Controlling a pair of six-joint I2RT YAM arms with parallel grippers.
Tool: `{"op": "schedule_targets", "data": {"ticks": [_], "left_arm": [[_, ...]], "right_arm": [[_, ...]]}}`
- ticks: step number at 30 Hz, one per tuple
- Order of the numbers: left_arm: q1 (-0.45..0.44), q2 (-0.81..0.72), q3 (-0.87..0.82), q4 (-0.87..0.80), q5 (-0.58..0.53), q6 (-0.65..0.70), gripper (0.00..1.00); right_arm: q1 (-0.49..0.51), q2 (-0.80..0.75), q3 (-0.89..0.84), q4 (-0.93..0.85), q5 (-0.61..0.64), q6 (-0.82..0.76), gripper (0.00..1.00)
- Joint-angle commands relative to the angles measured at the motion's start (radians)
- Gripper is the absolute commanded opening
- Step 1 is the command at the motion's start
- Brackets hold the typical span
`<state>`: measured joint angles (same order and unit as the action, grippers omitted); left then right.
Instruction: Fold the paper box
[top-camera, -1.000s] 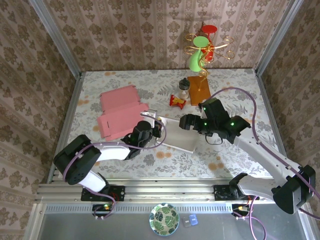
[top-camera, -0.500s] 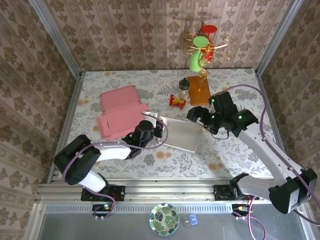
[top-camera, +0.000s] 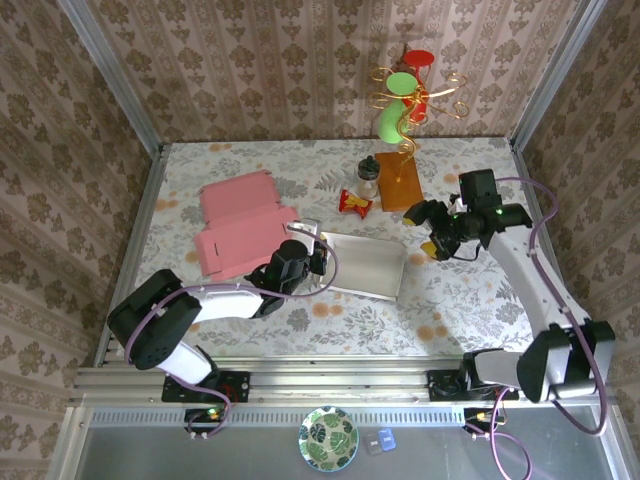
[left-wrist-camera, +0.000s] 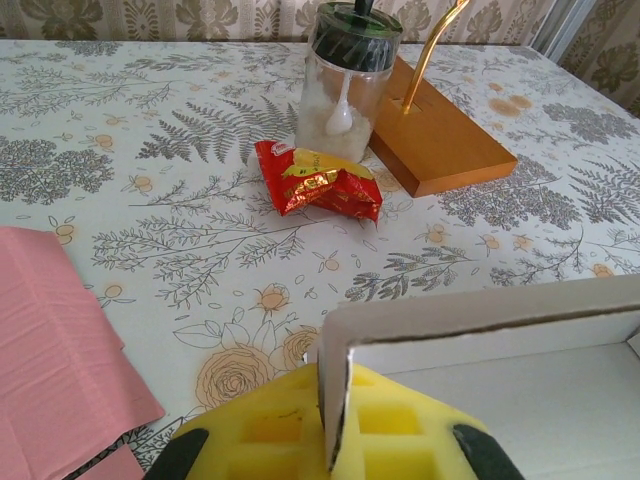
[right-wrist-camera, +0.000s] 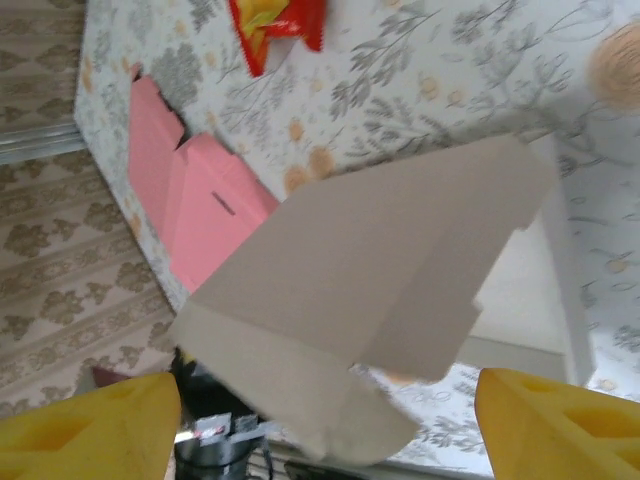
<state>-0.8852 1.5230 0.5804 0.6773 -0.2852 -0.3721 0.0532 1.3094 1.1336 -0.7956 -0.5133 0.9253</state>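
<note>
Floral table (top-camera: 470, 300): pink paper box (top-camera: 240, 232), red wrapper (left-wrist-camera: 320, 180) lettering illegible

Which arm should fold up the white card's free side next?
Right. The left gripper is shut on the white card's left edge, pinning it. The right gripper is open near the card's free right end, holding nothing.

Overhead view looks down; both close wrist views share red packet (left-wrist-camera: 318, 180).
</note>
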Motion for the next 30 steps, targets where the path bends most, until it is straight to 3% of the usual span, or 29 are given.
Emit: {"op": "schedule_targets", "data": {"ticks": [1, 9, 17, 30], "left_arm": [[-0.006, -0.009, 0.041, -0.032, -0.008, 0.012, 0.0], [0.001, -0.022, 0.077, -0.07, 0.02, 0.001, 0.0], [0.003, -0.021, 0.087, -0.079, 0.029, -0.01, 0.0], [0.003, -0.014, 0.105, -0.082, 0.07, -0.035, 0.0]], "right_arm": [[-0.036, 0.057, 0.057, -0.075, -0.065, -0.095, 0.77], [-0.016, 0.196, 0.021, 0.01, -0.184, -0.062, 0.7], [0.001, 0.21, -0.038, 0.105, -0.246, 0.014, 0.63], [0.042, 0.194, -0.073, 0.18, -0.236, 0.102, 0.47]]}}
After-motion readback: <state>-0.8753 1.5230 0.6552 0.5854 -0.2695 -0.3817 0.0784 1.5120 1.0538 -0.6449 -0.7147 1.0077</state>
